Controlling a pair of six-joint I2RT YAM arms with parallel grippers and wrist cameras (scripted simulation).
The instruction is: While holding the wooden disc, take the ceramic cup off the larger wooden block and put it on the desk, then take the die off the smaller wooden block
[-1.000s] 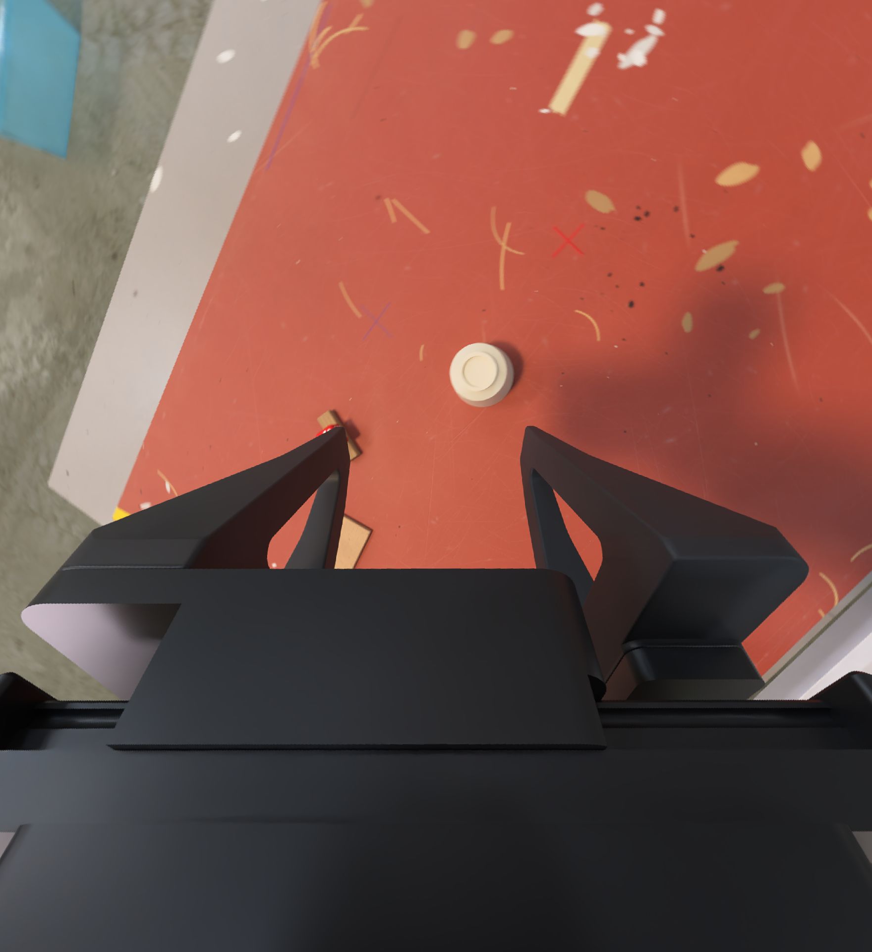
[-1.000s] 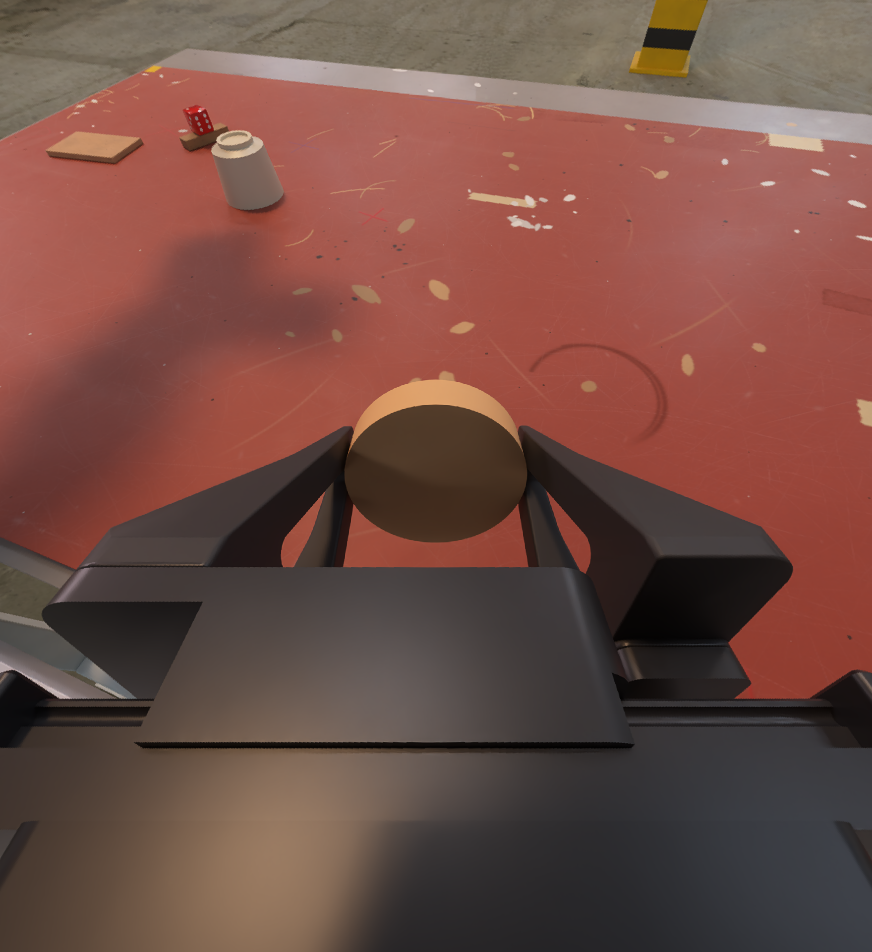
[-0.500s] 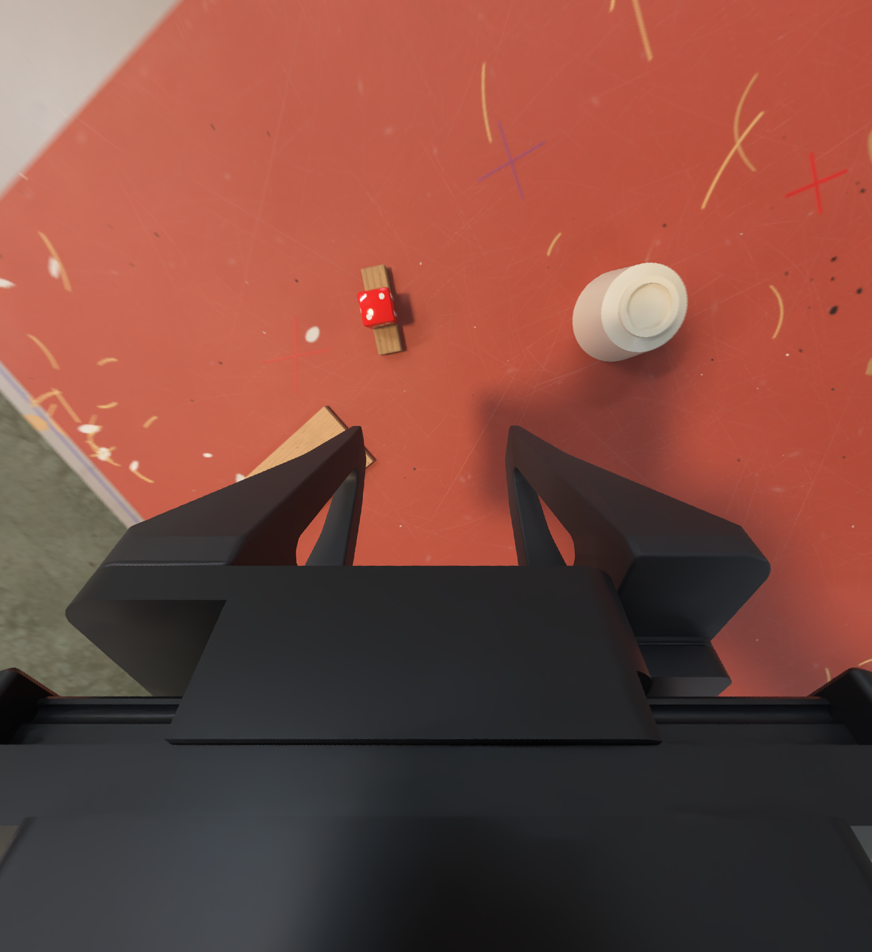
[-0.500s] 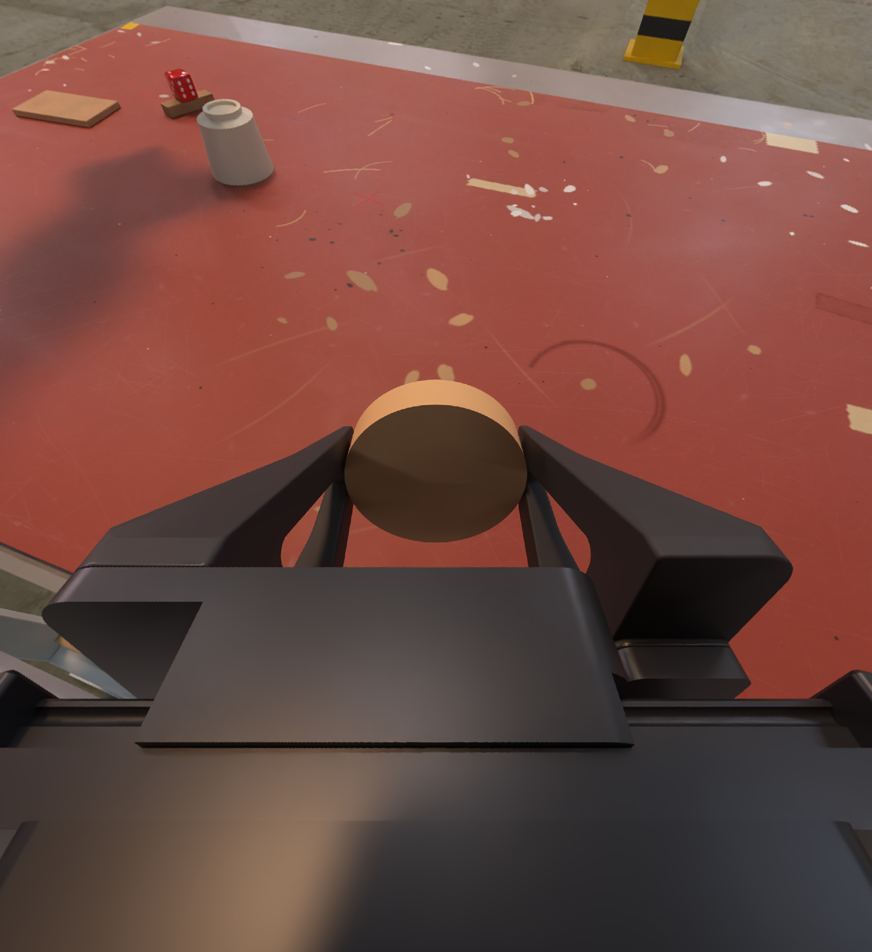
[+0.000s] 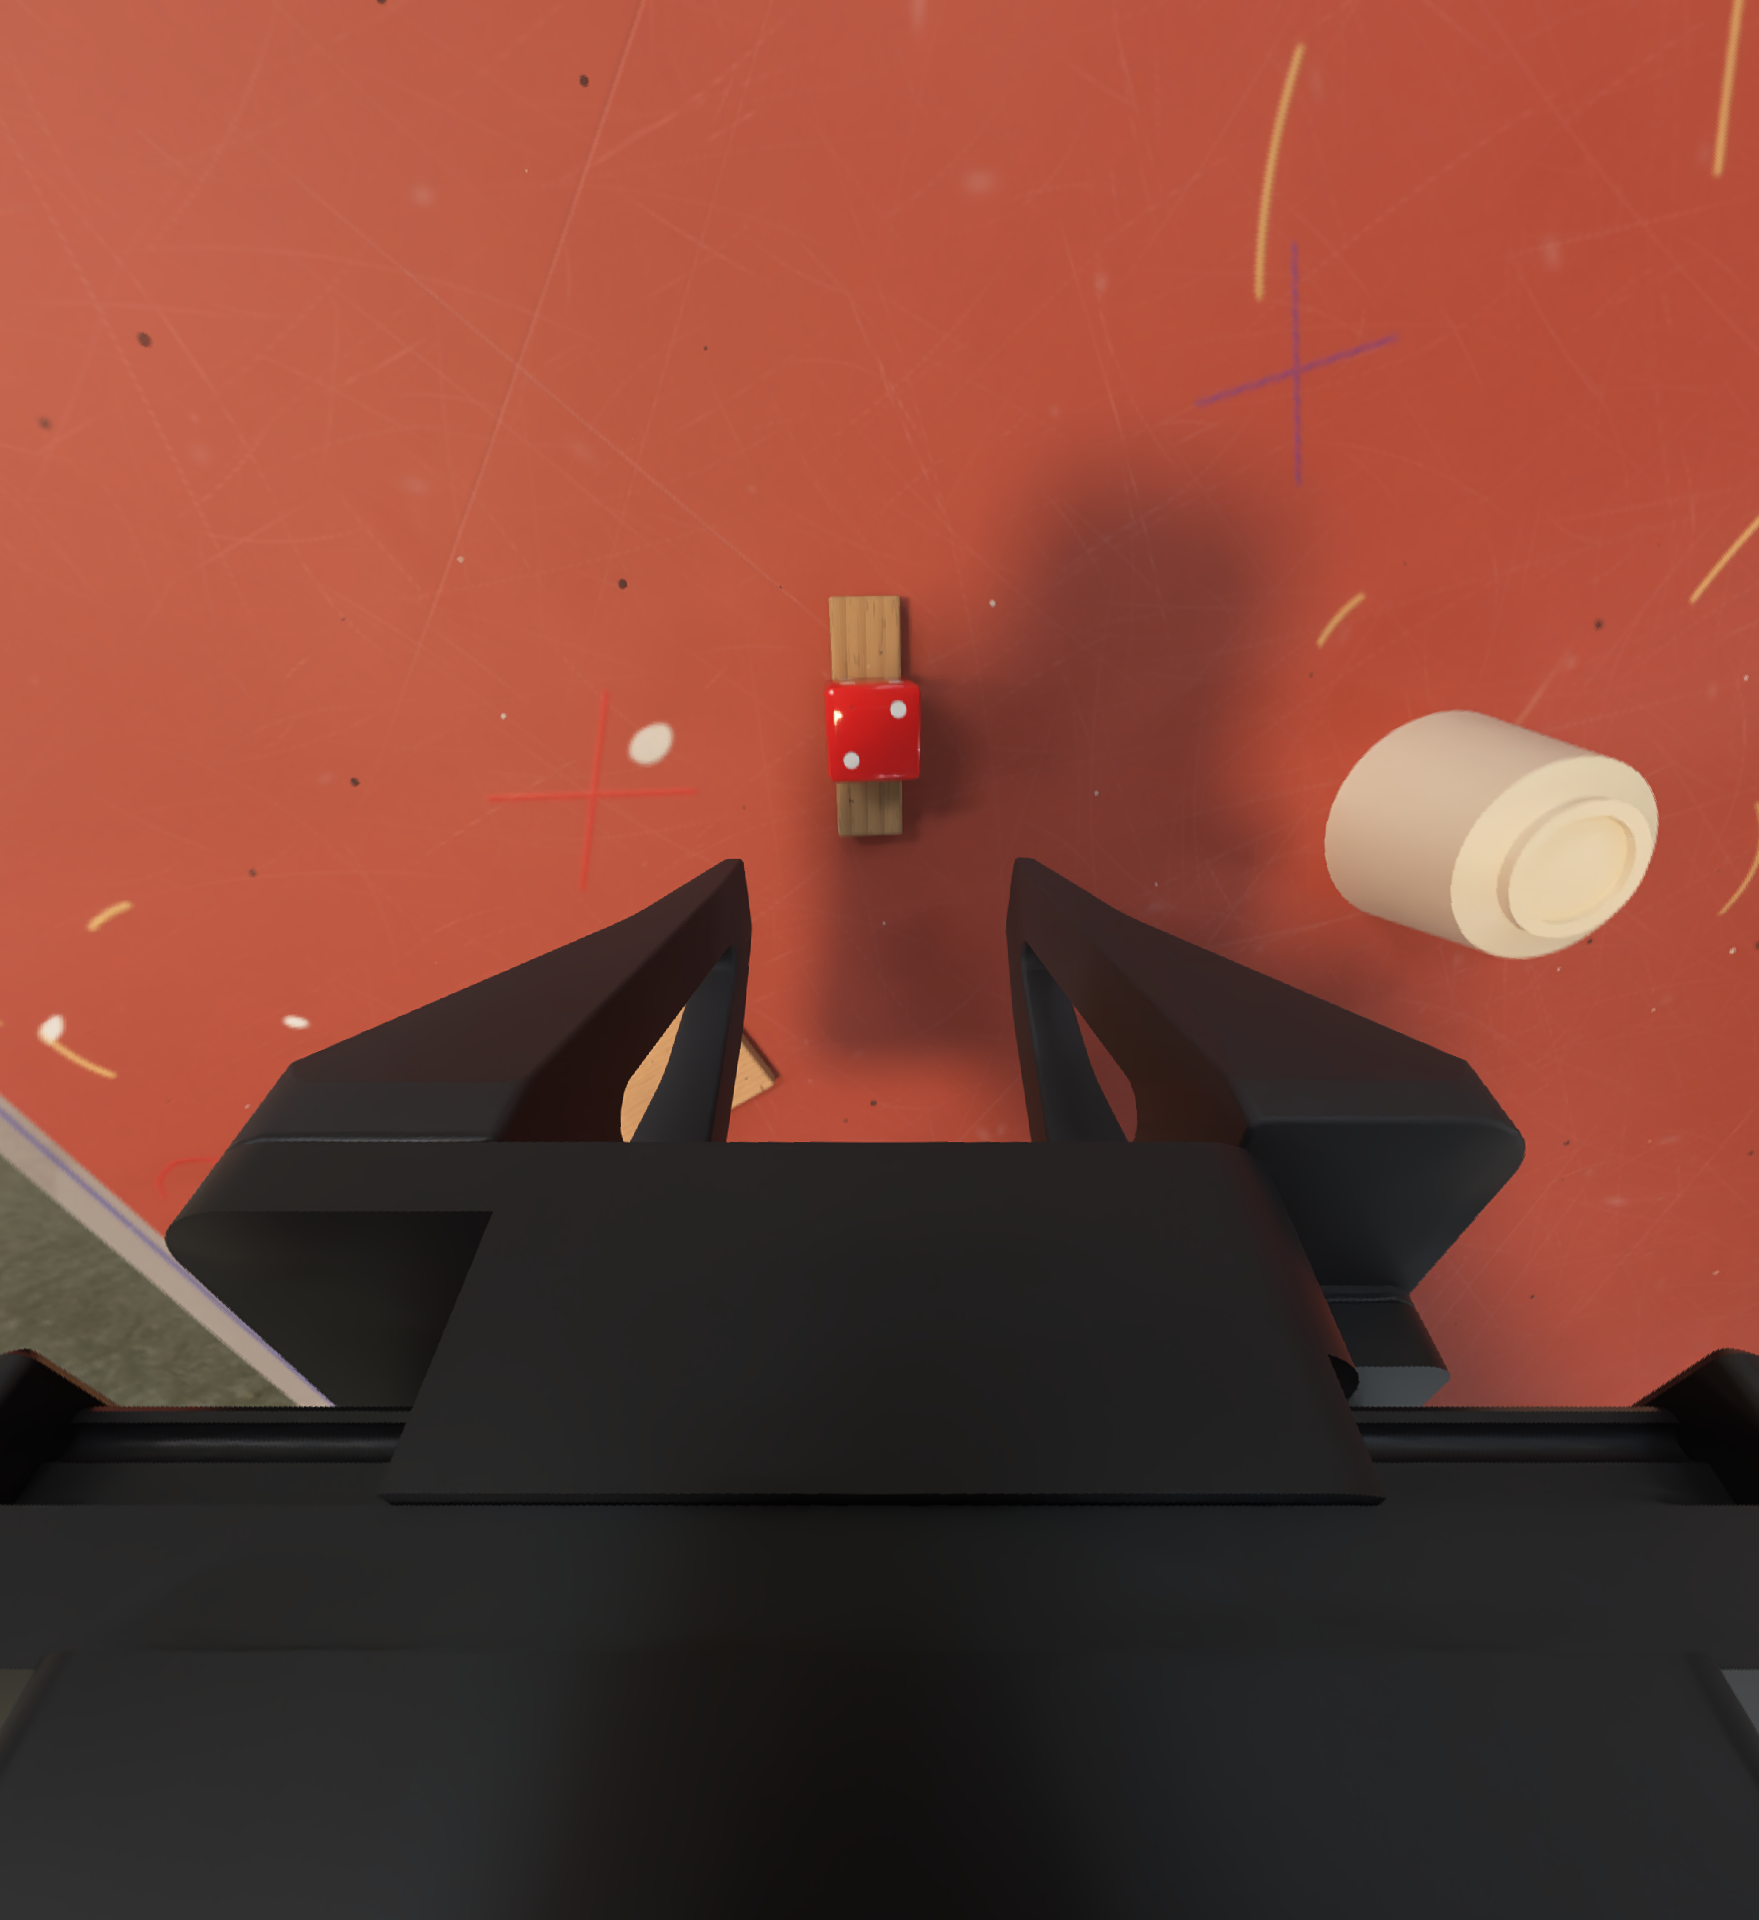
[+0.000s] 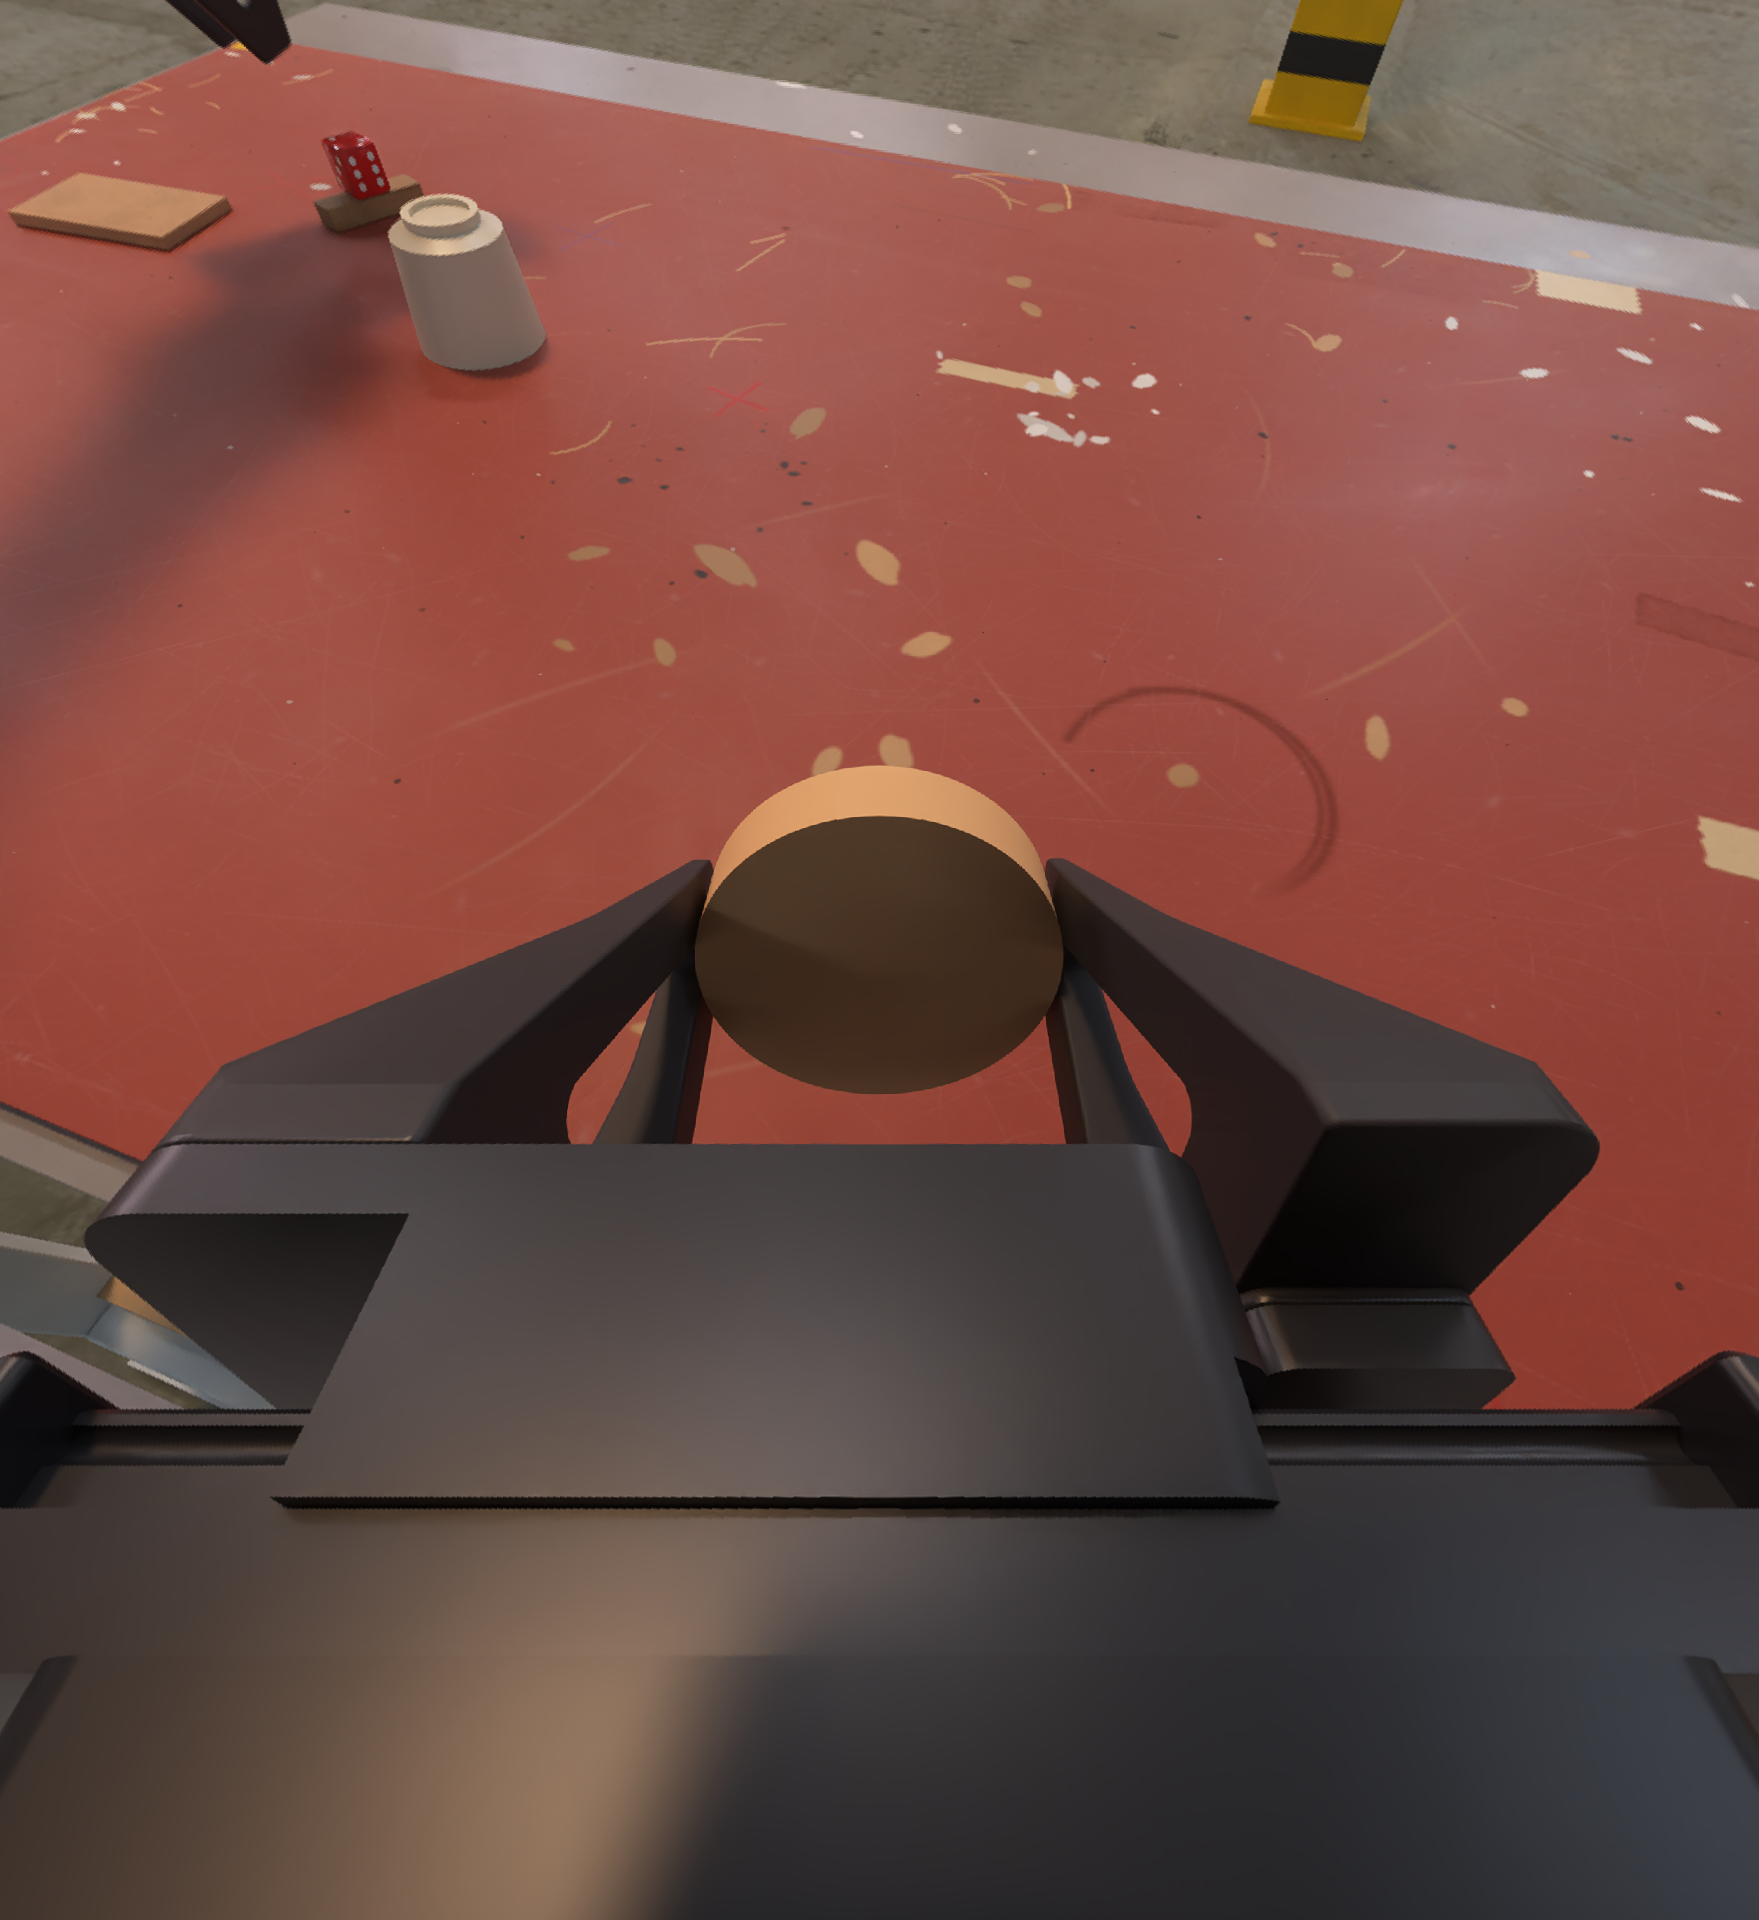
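A red die [image 5: 872,729] sits on the smaller wooden block [image 5: 866,636] on the red desk. My left gripper [image 5: 877,883] is open and empty, low above the desk, with the die just beyond its fingertips. The cream ceramic cup [image 5: 1488,831] stands upside down on the desk to the right of the die. The larger wooden block [image 5: 750,1075] shows partly behind my left finger. My right gripper [image 6: 877,883] is shut on the wooden disc [image 6: 877,956], held above the desk. The right wrist view shows the die [image 6: 355,164], cup [image 6: 464,286] and larger block [image 6: 119,211] far left.
The desk's grey edge [image 5: 116,1216] and the floor lie at the lower left of the left wrist view. A yellow and black post [image 6: 1322,68] stands on the floor beyond the desk's far edge [image 6: 958,125]. Tape scraps and marks dot the desk.
My left gripper has moved toward the die, which is now centred ahead of its fingertips and larger in view. The cup has shifted right in that view. The right gripper still holds the disc.
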